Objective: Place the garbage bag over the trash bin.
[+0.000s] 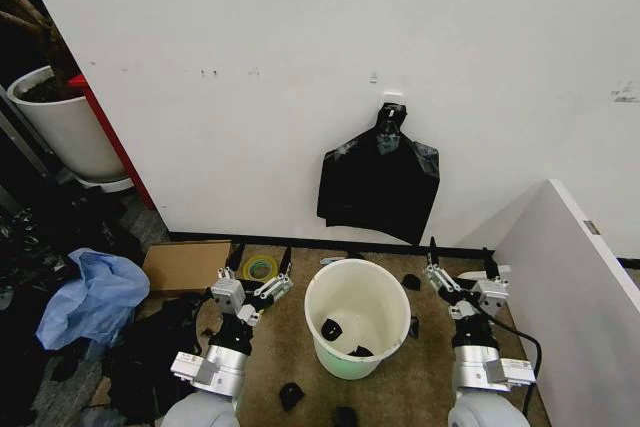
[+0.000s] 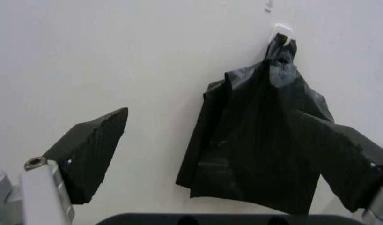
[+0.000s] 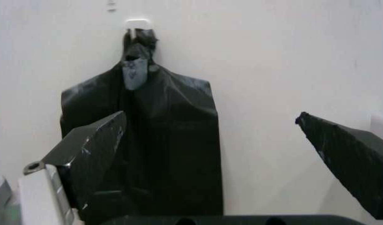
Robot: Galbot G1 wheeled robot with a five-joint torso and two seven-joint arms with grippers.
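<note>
Bin (image 1: 357, 319) on floor between both grippers, unlined. Black bag bundle (image 1: 379, 184) hangs from wall hook above it. Left gripper (image 1: 258, 269) and right gripper (image 1: 459, 263): jaws released, holding nothing

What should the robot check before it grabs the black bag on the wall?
1. Black bag bundle hangs from the wall hook: ok.
2. Left gripper open, holding nothing: ok.
3. Right gripper open, holding nothing: ok.
4. Trash bin upright between the arms: ok.
5. Bin has no bag over its rim: ok; dark scraps lie inside.
6. One bag can be pulled free alone: cannot tell.
</note>
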